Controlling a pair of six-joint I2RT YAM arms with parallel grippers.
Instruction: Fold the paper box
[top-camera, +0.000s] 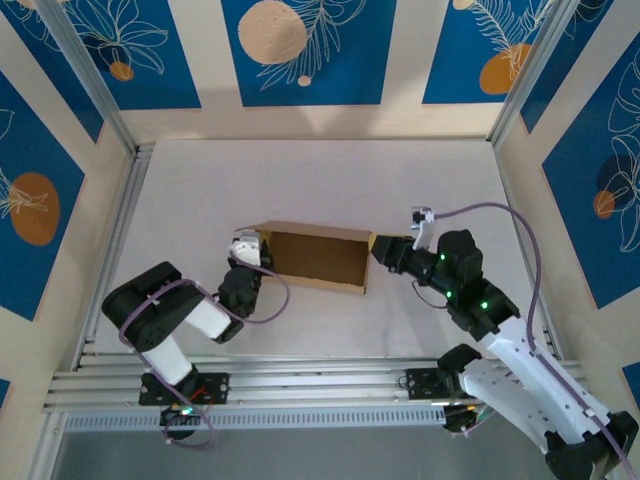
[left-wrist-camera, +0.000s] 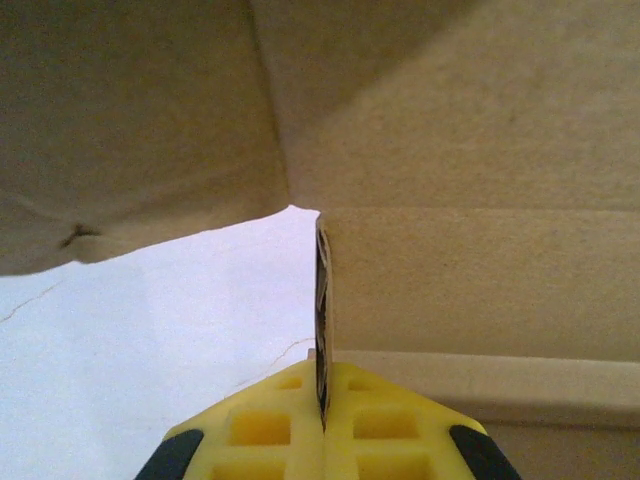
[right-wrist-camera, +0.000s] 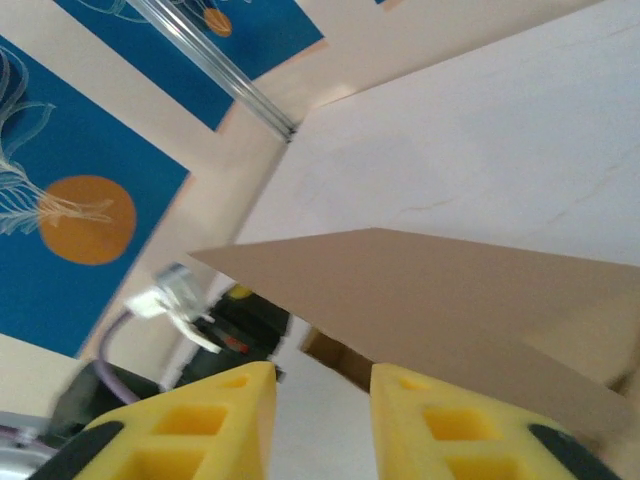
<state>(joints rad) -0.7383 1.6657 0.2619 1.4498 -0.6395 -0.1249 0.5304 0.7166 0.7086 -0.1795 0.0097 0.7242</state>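
One paper box (top-camera: 315, 257). One counter (top-camera: 300, 180) beneath it. Two arms, the left arm (top-camera: 165, 312) and the right arm (top-camera: 520, 355). Two claws, the left claw (top-camera: 264, 250) and the right claw (top-camera: 378, 247), each with two yellow fingers (right-wrist-camera: 240, 420). Two purple cables (top-camera: 500, 207), one along each arm.

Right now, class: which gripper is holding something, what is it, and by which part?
The left gripper is shut on the cardboard box, pinching a wall's thin edge at its left end. The right gripper, jaws apart, holds nothing.
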